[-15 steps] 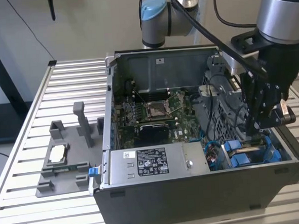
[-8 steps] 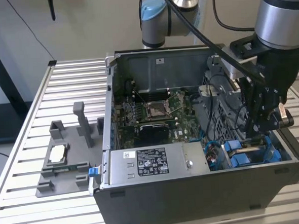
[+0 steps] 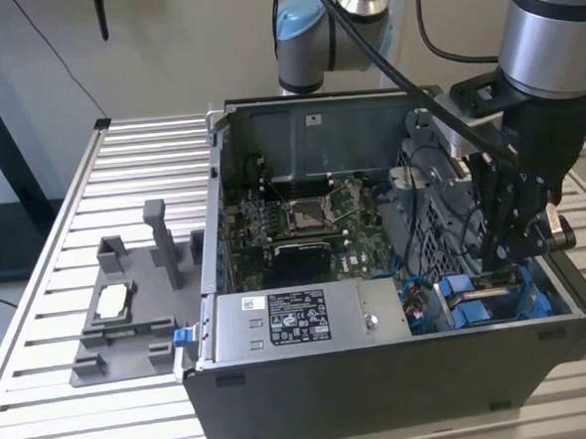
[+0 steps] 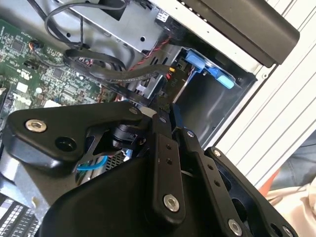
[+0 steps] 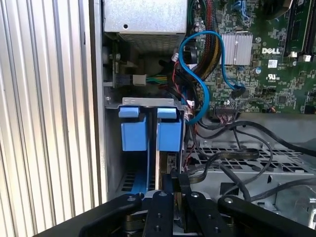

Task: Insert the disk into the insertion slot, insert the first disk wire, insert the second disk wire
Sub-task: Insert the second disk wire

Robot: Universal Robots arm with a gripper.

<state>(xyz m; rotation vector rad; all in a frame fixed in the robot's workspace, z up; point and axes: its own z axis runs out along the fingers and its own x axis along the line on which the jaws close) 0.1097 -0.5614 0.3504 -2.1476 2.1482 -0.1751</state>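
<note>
Disk [image 5: 160,170] edge-on in the insertion slot [image 5: 148,102] (first wrist view), pincer [image 5: 174,180] closed above it.

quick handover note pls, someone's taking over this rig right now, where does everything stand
Gripper: down inside the computer case at the insertion slot, fingers closed together beside a thin edge of the disk in both wrist views.
Disk: standing in the slot between the blue plastic tabs, near the exterior view's right front corner of the case. How deep it sits cannot be told.
Wires: the blue cable and black cables hang loose beside the bay; no plugged connection to the disk is visible.
Left: confirm disk seating, both disk wires.
</note>
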